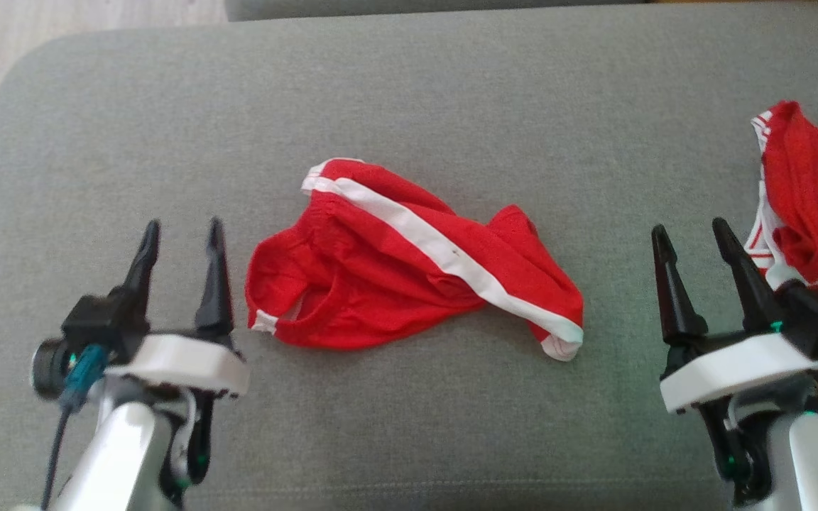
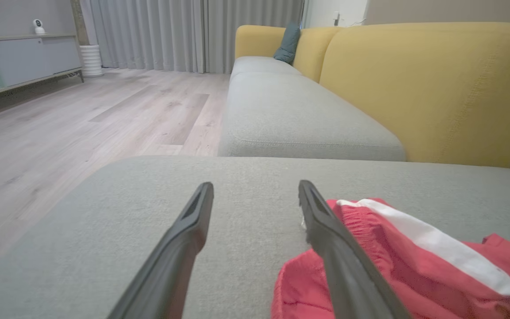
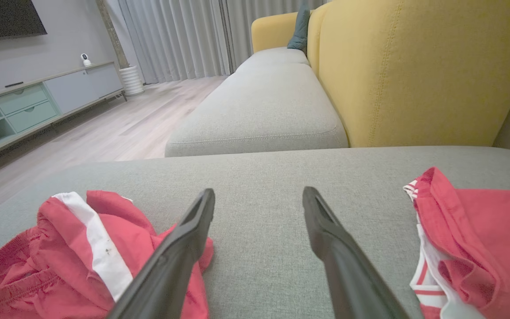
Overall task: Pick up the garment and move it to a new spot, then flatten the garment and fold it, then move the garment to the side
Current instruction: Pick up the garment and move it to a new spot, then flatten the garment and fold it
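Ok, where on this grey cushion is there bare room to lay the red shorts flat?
Bare: the wide strip of grey cushion beyond the red shorts, the stretch between them and the right tool, and the near edge. Crowded: the right end, where another red garment lies.

Straight ahead of the left gripper [image 2: 255, 184], a grey sofa seat [image 2: 299, 115] stretches away, with a yellow backrest [image 2: 423, 88] to the gripper's right and a teal cushion [image 2: 288, 44] at the far end. Off to its left lies pale wood floor [image 2: 82, 119], then a low sideboard [image 2: 16, 62] and grey curtains [image 2: 171, 31] beyond.
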Controlling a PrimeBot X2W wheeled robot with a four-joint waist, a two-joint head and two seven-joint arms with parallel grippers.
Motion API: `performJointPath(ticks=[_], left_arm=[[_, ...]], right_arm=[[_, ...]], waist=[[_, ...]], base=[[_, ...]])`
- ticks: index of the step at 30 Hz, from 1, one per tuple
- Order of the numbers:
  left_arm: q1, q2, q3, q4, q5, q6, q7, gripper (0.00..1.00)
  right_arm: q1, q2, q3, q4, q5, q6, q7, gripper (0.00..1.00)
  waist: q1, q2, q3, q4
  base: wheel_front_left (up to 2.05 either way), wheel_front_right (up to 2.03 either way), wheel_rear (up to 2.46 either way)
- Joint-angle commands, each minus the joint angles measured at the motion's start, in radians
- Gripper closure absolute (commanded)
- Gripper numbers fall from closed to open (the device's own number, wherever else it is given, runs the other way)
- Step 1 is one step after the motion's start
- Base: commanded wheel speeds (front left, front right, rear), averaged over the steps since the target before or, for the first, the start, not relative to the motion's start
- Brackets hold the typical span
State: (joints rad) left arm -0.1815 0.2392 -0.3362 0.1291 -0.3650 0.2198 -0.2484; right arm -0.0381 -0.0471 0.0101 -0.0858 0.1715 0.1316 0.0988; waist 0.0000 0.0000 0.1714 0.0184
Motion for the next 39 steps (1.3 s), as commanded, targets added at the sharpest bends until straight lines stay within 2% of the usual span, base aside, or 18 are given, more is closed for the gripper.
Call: performJointPath(ticks=[1,8,20,39], left_arm=[[-0.019,0.028,0.047,-0.036,-0.005,0.003,-0.011,0.0],[0.055,0.045,0.066,-0.053,-0.019,-0.011,-0.012,0.0],[0.124,0.049,0.057,-0.064,-0.024,-0.008,-0.011,0.0],[0.122,0.063,0.045,-0.072,-0.032,-0.008,0.001,0.0]], right_arm=[[0.002,-0.003,0.017,-0.041,-0.007,-0.001,0.003,0.0],[0.033,-0.003,0.012,-0.044,-0.015,-0.001,0.021,0.0],[0.093,-0.003,0.002,-0.056,0.001,-0.001,0.028,0.0],[0.095,-0.003,0.0,-0.064,0.016,-0.001,0.024,0.0]], waist=[[0.0,0.0,-0.011,0.01],[0.0,0.0,-0.052,0.026],[0.0,0.0,-0.105,0.009],[0.0,0.0,-0.098,0.009]], base=[[0.0,0.0,0.0],[0.0,0.0,0.0],[0.0,0.0,0.0],[0.0,0.0,0.0]])
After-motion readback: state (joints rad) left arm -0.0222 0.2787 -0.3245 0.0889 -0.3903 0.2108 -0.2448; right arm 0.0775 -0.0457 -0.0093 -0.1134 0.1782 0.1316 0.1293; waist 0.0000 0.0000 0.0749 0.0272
